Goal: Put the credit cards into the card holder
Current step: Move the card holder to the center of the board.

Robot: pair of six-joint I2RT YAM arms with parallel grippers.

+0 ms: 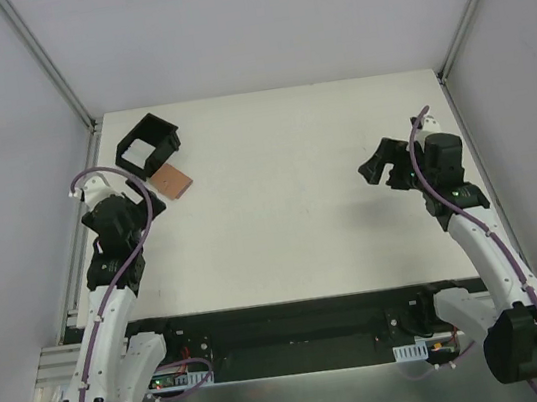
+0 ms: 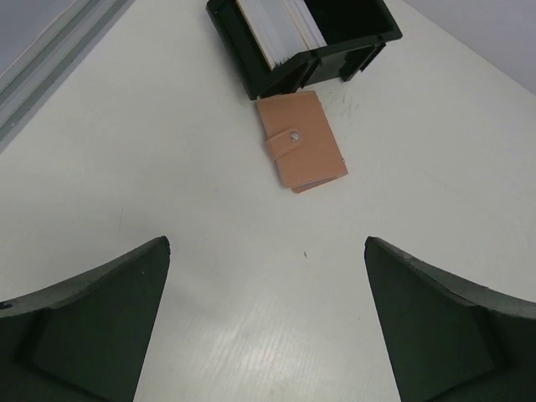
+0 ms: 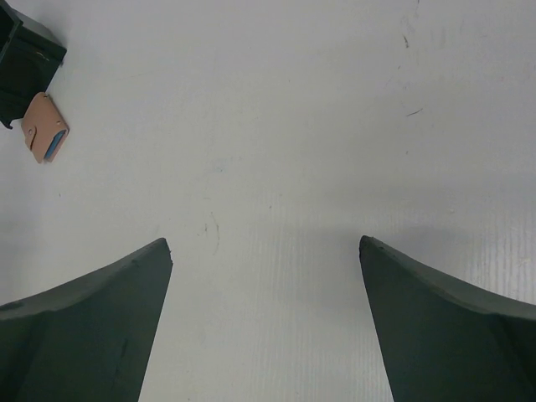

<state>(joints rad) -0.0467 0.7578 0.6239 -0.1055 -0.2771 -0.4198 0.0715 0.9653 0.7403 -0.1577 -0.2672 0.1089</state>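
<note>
The tan card holder [image 2: 300, 141] lies closed on the table with its snap tab fastened, just in front of a black box. It also shows in the top view [image 1: 173, 182] and in the right wrist view [image 3: 45, 126], where a light blue card edge [image 3: 55, 144] peeks from its side. White cards [image 2: 276, 29] stand upright inside the black box. My left gripper [image 2: 266, 243] is open and empty, a little short of the card holder; in the top view it [image 1: 144, 193] is just left of it. My right gripper [image 3: 265, 241] is open and empty at the right of the table [image 1: 377, 167].
The black open-sided box [image 1: 148, 143] stands at the table's far left corner, touching or nearly touching the card holder. A metal rail [image 1: 82, 239] runs along the table's left edge. White walls enclose the table on three sides.
</note>
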